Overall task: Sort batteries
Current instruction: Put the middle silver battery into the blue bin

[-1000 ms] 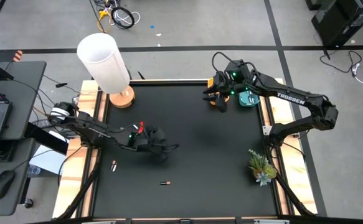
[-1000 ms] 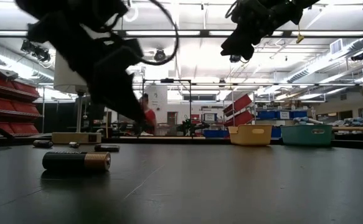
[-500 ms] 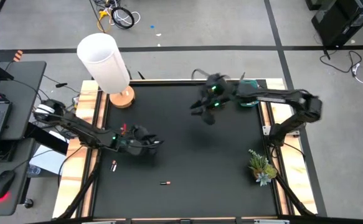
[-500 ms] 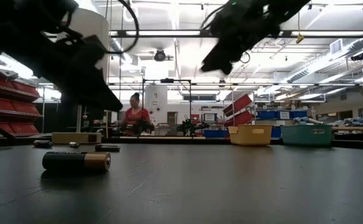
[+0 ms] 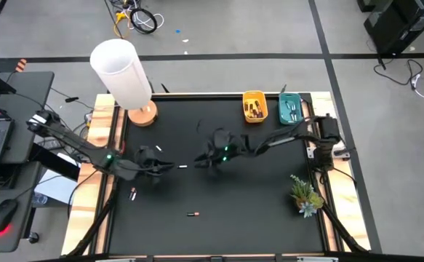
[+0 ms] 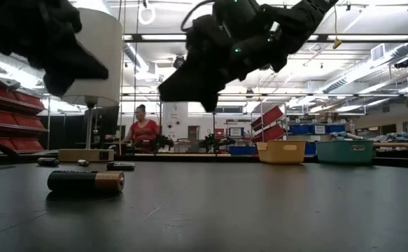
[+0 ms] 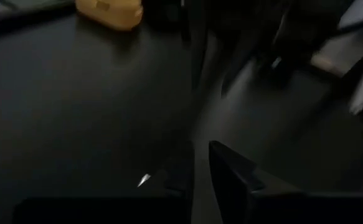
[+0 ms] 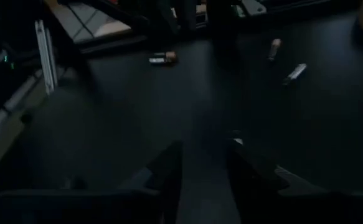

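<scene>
The black table carries both of my arms, with a white cylindrical lamp on a wooden base at its far left corner and a small potted plant at its right edge.

My right arm stretches from the right edge toward the table's middle; my right gripper hangs above the mat there. In the right wrist view its two dark fingers stand apart with bare mat showing between them and nothing held. My left gripper hangs over the left half of the table; whether its fingers are spread or pressed together I cannot tell.

A yellow tray and a teal tray sit side by side at the far edge, each with small items inside.

Loose batteries lie on the mat: a white battery between my two grippers, a red-tipped battery near the left edge, and a dark battery toward the near edge. In the low view, a dark, copper-ended battery lies on its side.

A person in red stands in the room behind.
</scene>
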You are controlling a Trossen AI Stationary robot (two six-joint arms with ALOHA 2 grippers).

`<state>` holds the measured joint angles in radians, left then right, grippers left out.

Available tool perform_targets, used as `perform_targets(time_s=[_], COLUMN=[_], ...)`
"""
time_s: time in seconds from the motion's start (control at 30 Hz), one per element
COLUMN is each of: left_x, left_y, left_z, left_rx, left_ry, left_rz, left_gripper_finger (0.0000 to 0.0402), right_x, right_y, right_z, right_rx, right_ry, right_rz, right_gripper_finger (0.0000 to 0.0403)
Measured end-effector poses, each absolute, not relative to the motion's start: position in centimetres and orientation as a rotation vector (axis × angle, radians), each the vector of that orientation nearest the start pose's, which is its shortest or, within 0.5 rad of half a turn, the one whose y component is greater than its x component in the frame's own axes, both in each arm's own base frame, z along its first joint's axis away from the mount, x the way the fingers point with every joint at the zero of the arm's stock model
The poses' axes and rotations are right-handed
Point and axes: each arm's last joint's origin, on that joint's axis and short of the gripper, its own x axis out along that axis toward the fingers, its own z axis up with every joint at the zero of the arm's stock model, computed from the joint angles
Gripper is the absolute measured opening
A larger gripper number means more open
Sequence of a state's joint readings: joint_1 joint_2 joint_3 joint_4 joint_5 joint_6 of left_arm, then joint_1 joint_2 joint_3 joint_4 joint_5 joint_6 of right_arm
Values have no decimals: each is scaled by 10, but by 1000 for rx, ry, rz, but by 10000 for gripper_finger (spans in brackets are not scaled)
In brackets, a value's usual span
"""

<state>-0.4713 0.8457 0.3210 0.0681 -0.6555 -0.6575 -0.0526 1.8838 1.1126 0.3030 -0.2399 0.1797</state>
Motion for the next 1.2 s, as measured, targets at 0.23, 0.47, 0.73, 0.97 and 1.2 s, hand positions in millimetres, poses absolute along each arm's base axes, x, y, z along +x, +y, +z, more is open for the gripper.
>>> perform_targets(time_s=[0.23,0.47,0.73,0.97,1.2], left_x=[148,145,147,148,148], left_y=[-62,-59,-58,-60,-60], left_z=[207,216,226,235,234], left_rx=[-458,-480,-576,-653,-690], left_ry=[205,91,-25,-90,-86], left_rz=[273,376,408,354,339], left_gripper_finger=[50,34,27,27,27], right_x=[421,448,485,502,491], right_y=[22,25,15,2,3], right_z=[150,118,106,94,78], right_rx=[303,141,68,68,21], right_ry=[469,503,400,385,454], right_rz=[124,156,132,99,110], right_gripper_finger=[141,199,233,229,199])
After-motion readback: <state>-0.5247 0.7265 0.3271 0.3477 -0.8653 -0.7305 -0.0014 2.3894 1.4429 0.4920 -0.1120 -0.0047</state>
